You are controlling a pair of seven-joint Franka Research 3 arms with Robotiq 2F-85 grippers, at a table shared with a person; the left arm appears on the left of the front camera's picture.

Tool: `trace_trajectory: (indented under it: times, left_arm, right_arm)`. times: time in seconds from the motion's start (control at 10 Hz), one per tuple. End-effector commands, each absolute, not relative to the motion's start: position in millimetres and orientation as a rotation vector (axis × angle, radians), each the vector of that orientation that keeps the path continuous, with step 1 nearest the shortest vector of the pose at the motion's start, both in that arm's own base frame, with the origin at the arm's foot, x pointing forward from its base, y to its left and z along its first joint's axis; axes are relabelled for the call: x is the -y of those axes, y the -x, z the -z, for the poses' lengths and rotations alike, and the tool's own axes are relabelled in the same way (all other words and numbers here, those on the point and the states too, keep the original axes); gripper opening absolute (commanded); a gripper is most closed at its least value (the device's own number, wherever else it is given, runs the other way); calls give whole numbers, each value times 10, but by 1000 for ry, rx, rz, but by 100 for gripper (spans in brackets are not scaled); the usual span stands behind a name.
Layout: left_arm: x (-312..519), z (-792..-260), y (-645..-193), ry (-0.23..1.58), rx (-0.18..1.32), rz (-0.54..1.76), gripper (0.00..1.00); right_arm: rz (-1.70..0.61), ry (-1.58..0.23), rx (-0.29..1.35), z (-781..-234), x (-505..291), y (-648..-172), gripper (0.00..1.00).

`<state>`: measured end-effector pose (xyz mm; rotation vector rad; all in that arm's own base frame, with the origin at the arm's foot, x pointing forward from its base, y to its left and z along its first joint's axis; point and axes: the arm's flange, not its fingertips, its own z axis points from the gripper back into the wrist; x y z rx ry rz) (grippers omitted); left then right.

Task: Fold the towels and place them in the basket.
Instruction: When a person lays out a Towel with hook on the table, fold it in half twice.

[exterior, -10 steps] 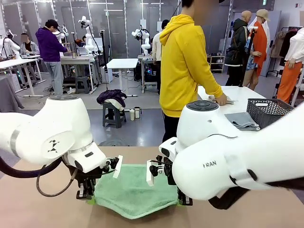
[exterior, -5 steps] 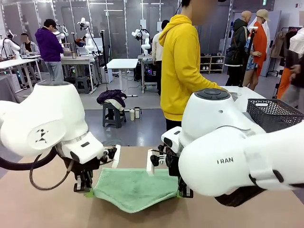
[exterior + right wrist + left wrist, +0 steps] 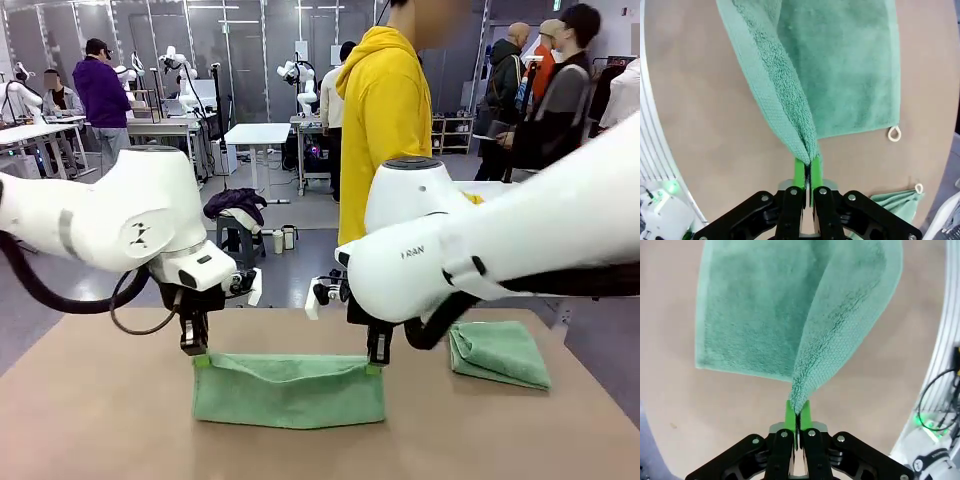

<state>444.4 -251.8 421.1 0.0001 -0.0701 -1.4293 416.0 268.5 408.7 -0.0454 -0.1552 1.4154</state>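
Note:
A mint-green towel (image 3: pixel 288 390) hangs doubled over the middle of the table, stretched between both grippers. My left gripper (image 3: pixel 199 355) is shut on its upper left corner, my right gripper (image 3: pixel 374 366) is shut on its upper right corner. In the left wrist view the towel (image 3: pixel 795 315) runs away from the pinched green pads (image 3: pixel 791 412). From the right wrist, the towel (image 3: pixel 830 70) shows a white cord loop (image 3: pixel 895 133) at one lower corner. A second, folded towel (image 3: pixel 497 353) lies on the table at the right, seen too as the folded towel (image 3: pixel 892 205). The basket is out of view.
A person in a yellow hoodie (image 3: pixel 385 110) stands at the far side of the brown table (image 3: pixel 90 420). Other people and tables stand farther back in the room.
Both grippers have lifted the towel's corners up and carried them toward the far side, so the towel now hangs folded double. The basket and grey cloths have gone out of view; the folded towel now shows.

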Motion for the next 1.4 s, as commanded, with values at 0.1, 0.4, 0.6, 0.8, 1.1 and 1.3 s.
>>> trace_trajectory:
  times: [0.1, 0.4, 0.6, 0.8, 1.1, 1.3]
  left_arm:
    - [2584, -4177, -4845, 17, -44, 1410, 0]
    - [2554, -4026, -5058, 45, -62, 1380, 0]
    - [2538, -3982, -5055, 47, -60, 1375, 0]
    - [2515, -3967, -5032, 54, -39, 1385, 0]
    - [2535, -3951, -5040, 58, -40, 1388, 4]
    - [2541, -3881, -5277, 41, -59, 1422, 4]
  right_arm:
    - [-1382, 63, 127, -4017, -2803, -4468, 0]
    - [-1364, 103, 147, -3776, -2799, -4760, 0]
    - [-1393, 117, 182, -3742, -2798, -4769, 0]
    - [-1392, 82, 136, -3770, -2734, -4728, 0]
    - [-1403, 86, 143, -3736, -2766, -4743, 5]
    - [-1411, 21, 73, -3742, -2834, -5129, 5]
